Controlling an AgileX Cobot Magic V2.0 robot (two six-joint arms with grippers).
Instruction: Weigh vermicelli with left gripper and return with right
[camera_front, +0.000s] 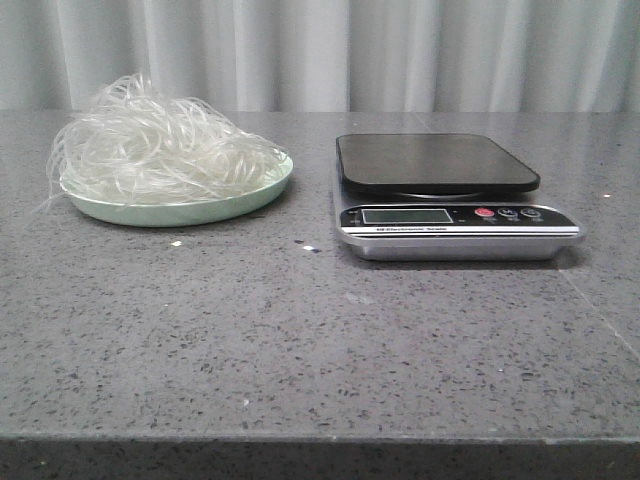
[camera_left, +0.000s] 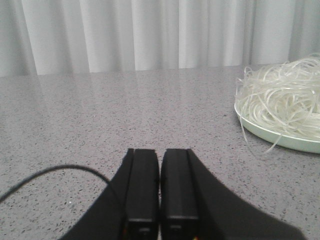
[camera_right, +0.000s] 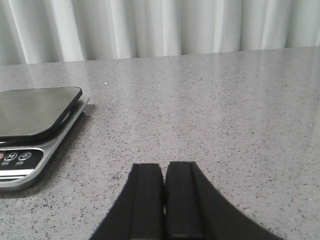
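The vermicelli (camera_front: 155, 150) is a fluffy tangle of whitish strands heaped on a pale green plate (camera_front: 262, 193) at the table's back left. In the left wrist view the vermicelli (camera_left: 282, 100) lies off to one side of my left gripper (camera_left: 160, 151), well apart from it. That gripper is shut with nothing between its fingers. A kitchen scale (camera_front: 455, 222) with a dark platform (camera_front: 435, 161) stands right of the plate, its platform bare. My right gripper (camera_right: 164, 165) is shut and empty, with the scale (camera_right: 35, 130) beside it. Neither gripper appears in the front view.
Small white crumbs (camera_front: 177, 243) lie on the grey speckled table in front of the plate. A thin black cable (camera_left: 47, 172) curves beside the left gripper. Pale curtains hang behind the table's far edge.
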